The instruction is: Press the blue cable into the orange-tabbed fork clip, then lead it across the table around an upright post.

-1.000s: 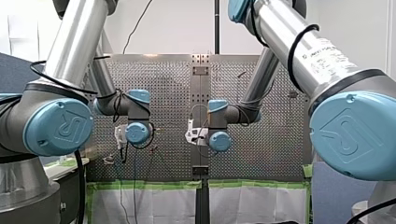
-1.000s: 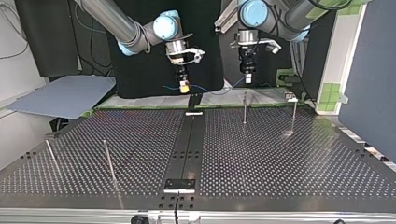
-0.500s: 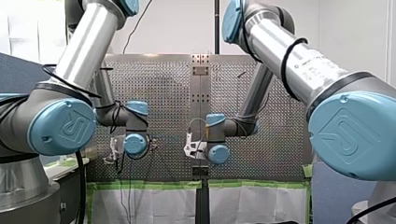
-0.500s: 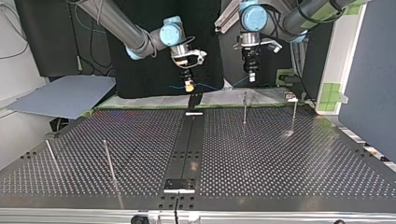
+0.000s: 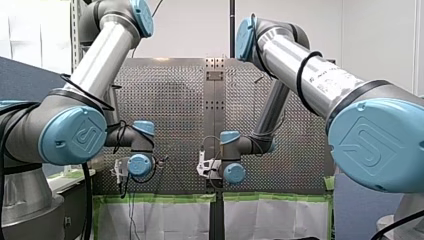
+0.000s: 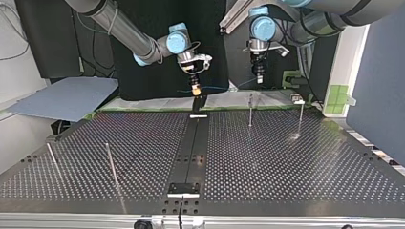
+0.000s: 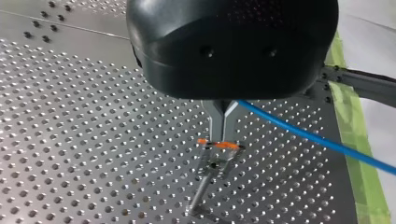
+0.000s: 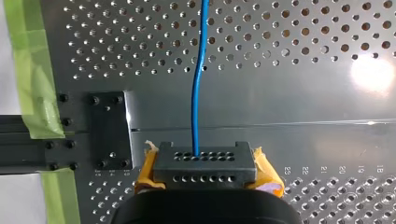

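green tape | black centre rail | blue-grey sheet, top view's left

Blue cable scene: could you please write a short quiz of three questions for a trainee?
1. True or false: in the right wrist view, the blue cable enters the jaws of my right gripper.
2. In the left wrist view, my left gripper points at: A) a red button, B) the orange-tabbed fork clip, C) a screwdriver.
3. Top view: which gripper hangs nearer the black centre strip?
Key: 1 true; 2 B; 3 my right.
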Controlling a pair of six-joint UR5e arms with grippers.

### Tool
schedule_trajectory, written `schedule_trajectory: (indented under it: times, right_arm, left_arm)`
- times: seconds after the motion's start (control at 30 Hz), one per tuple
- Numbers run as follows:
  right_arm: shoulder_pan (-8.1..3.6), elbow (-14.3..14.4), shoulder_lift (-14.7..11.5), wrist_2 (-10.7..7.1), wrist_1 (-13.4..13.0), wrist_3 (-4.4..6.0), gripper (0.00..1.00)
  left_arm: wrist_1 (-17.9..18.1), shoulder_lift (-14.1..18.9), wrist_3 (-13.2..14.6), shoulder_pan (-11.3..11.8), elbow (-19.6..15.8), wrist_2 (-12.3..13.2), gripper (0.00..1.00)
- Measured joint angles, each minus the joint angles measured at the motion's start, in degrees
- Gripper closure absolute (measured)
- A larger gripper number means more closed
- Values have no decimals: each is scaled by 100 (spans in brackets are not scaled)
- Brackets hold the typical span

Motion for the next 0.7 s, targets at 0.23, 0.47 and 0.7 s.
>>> schedule_trajectory:
  times: [0.23,0.47,0.7]
  right_arm:
    - [-107,-149,25,-111,58,-10,100]
    - [-179,-344,64,-215,214,-32,100]
    - [-172,-614,341,-303,410,-37,100]
  left_arm:
    - [-71,-93,-137,83,145,241,99]
    - [-199,-95,-257,158,277,474,99]
    - [-482,-97,-363,224,481,624,99]
